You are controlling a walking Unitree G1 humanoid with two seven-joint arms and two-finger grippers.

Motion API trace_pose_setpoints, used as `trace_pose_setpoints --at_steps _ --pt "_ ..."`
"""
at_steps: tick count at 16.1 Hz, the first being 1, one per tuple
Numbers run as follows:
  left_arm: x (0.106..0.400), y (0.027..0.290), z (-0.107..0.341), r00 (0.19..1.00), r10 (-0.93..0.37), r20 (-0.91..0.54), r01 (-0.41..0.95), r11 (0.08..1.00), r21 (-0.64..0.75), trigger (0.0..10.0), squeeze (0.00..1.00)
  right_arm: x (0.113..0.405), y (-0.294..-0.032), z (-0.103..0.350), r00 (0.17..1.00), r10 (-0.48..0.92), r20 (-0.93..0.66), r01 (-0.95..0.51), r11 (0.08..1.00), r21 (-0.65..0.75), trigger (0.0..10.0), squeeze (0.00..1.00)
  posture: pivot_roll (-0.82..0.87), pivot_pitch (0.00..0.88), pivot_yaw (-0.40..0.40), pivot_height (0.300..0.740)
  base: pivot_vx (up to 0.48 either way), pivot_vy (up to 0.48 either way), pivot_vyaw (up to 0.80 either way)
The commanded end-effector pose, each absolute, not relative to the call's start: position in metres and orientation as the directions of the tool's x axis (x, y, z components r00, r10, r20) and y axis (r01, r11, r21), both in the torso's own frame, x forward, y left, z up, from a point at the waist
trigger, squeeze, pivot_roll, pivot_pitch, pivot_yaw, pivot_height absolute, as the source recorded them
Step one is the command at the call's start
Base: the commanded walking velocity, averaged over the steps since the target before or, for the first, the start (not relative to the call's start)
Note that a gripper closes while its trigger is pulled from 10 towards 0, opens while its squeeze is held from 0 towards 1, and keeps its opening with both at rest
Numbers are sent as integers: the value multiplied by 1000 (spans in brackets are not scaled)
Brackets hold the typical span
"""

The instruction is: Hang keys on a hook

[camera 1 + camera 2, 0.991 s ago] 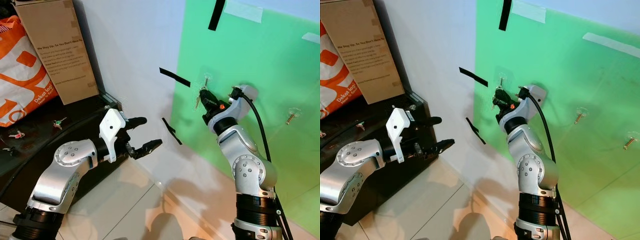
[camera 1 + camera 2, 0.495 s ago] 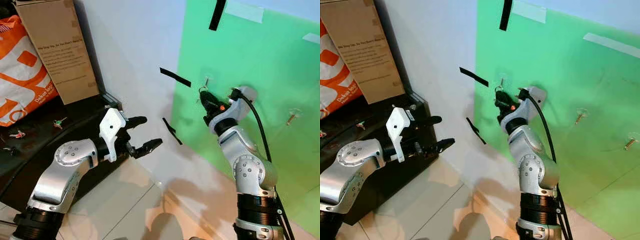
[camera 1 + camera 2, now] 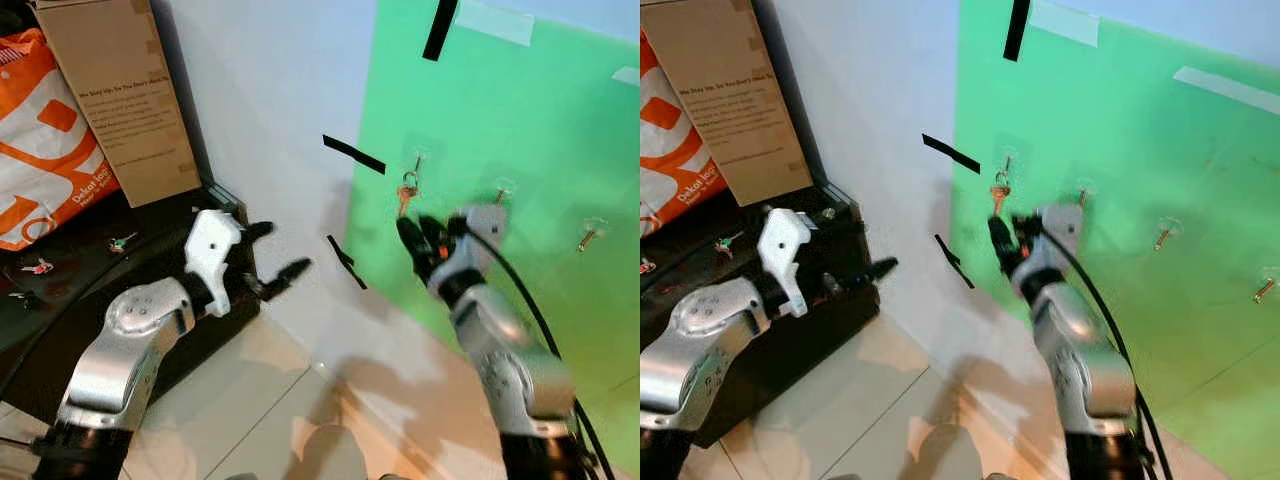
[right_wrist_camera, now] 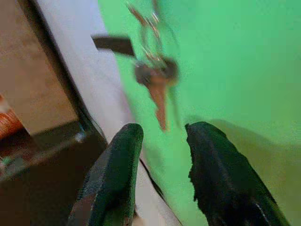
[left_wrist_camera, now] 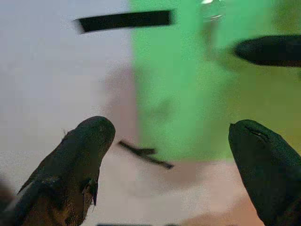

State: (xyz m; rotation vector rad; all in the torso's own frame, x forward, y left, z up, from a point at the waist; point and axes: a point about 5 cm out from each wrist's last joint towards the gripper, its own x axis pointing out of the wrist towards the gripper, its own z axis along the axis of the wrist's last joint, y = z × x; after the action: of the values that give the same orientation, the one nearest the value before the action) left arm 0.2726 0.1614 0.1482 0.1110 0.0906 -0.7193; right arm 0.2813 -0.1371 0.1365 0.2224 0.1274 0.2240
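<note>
Released since a second ago, the keys (image 3: 405, 190) now hang by their ring from the hook (image 3: 416, 160) on the green wall panel (image 3: 530, 130), and the right gripper (image 3: 420, 238) has dropped back just below them, fingers slightly parted and holding nothing. Left gripper (image 3: 272, 252) hovers wide open near the black cabinet (image 3: 60, 290), beside the cardboard box (image 3: 115, 95).

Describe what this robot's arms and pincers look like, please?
Both arms are rounded silver metal segments with bolted joints and black bands. The left gripper has a white block behind two long black fingers. The right gripper has black fingers too, an orange dot and a black cable along the arm.
</note>
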Motion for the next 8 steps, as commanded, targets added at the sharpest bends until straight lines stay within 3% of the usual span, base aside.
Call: trace_pose_setpoints --at_steps 1,3,6,8 --pt "274 166 149 778 -617 -115 627 775 82 10000 0 281 -138 137 968 235 -89 -210 951 226 10000 1000 -15 0 1 740 0 0 575" --pt "275 177 145 880 -467 -91 475 874 103 10000 0 274 -137 126 961 244 -133 -210 951 227 10000 1000 -12 0 0 740 0 0 800" --pt "281 180 141 935 -343 -90 353 919 176 10000 0 273 -133 123 964 231 -131 -197 953 230 10000 1000 -13 0 -2 740 0 0 800" --pt "282 179 140 941 -325 -94 337 922 188 10000 0 274 -143 124 983 150 -105 -128 973 192 10000 1000 -12 0 -5 740 120 0 0"
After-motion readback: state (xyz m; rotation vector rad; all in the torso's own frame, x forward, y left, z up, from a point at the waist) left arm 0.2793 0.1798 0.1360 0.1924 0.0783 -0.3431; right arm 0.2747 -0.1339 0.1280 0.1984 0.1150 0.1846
